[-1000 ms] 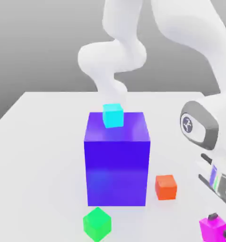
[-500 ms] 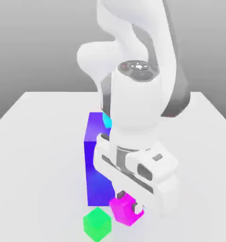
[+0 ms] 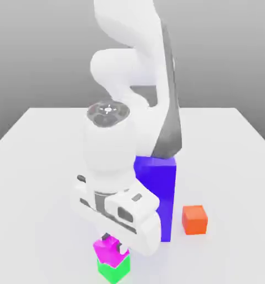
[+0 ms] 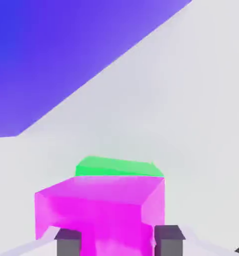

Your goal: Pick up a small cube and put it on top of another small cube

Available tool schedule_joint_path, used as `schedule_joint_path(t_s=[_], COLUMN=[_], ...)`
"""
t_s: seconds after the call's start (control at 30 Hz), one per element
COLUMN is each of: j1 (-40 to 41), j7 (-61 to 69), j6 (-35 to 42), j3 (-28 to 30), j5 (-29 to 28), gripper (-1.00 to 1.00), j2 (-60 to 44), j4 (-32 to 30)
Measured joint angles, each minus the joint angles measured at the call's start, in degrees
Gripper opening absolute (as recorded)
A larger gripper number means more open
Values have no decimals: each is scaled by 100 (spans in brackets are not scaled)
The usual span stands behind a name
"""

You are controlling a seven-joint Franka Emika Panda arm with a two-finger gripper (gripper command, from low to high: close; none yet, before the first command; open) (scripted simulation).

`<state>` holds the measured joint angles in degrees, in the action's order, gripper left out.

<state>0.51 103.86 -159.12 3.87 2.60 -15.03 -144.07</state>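
Observation:
The small magenta cube (image 3: 108, 250) (image 4: 99, 210) is held tilted over the small green cube (image 3: 113, 270) near the table's front edge. Only a thin strip of the green cube's top (image 4: 116, 167) peeks out beyond the magenta one in the hand view. My gripper (image 3: 113, 245) (image 4: 119, 240) points straight down over the cubes. Its dark fingertips (image 4: 169, 240) stand on either side of the magenta cube, closed on it. The white hand hides the cube's upper part in the exterior view.
A big blue block (image 3: 159, 183) (image 4: 66, 50) stands just behind the two cubes, partly hidden by my arm. An orange-red small cube (image 3: 194, 219) lies on the white table (image 3: 40, 166), to the exterior view's right of the block.
My arm swung from the exterior view's right to the left with the magenta cube and lowered it over the green cube. The jaws are still closed on the magenta cube.

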Motion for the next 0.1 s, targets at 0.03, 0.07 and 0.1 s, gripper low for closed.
schedule_joint_path(t_s=[0.03, 0.07, 0.1], j1=[0, 0, 0], j7=[0, 0, 0], j6=[0, 0, 0], j3=[0, 0, 0], j5=[0, 0, 0], gripper=[100, 100, 100], j2=[0, 0, 0], j4=[0, 0, 0])
